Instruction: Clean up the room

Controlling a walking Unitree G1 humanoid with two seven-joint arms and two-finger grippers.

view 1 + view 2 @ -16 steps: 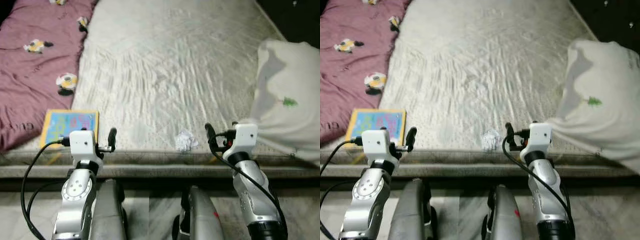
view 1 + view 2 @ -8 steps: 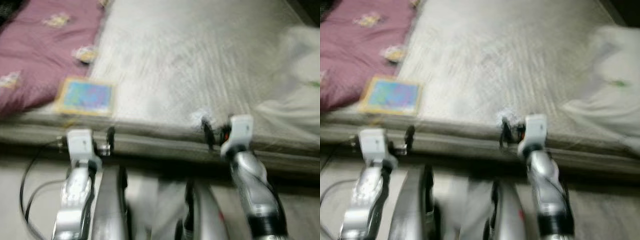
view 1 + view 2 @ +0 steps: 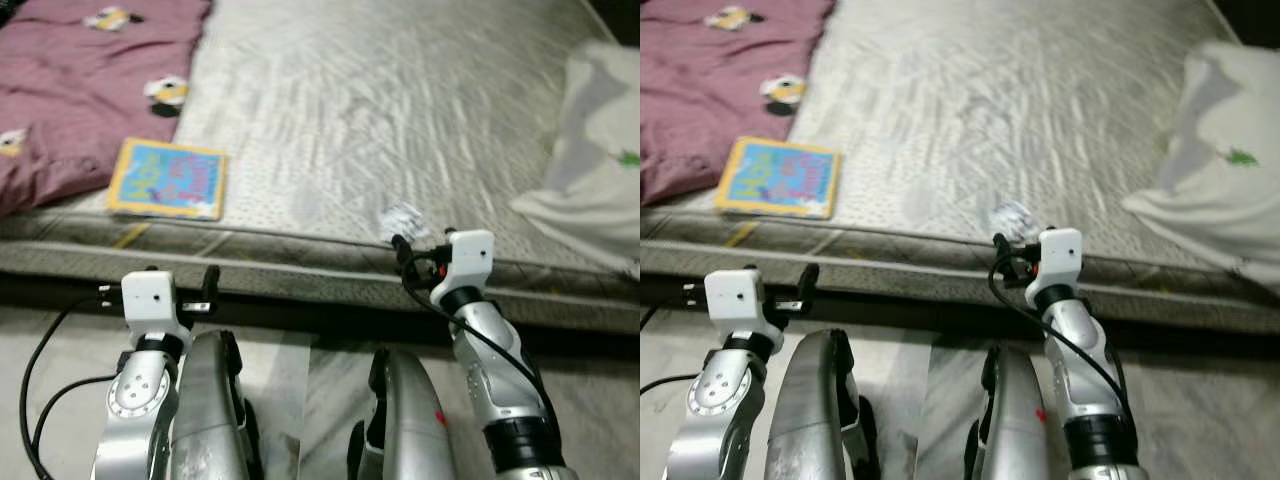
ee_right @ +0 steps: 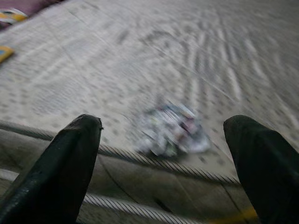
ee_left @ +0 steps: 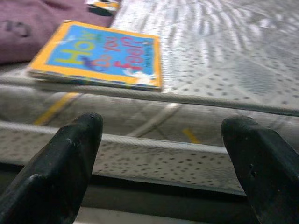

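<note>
A crumpled paper wad (image 3: 403,219) lay on the mattress (image 3: 380,110), near its front edge. The right tool (image 4: 163,154) hung just short of that edge, released, fingers spread to either side of the wad. Farther along the edge sat a picture book (image 3: 167,179) beside a maroon blanket (image 3: 70,90); the left tool (image 5: 163,154), also released, faced it. A white pillow (image 3: 600,150) lay at the mattress's opposite side.

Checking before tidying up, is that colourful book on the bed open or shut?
Shut. The book lies flat on the mattress near its edge, front cover up, no pages showing.
</note>
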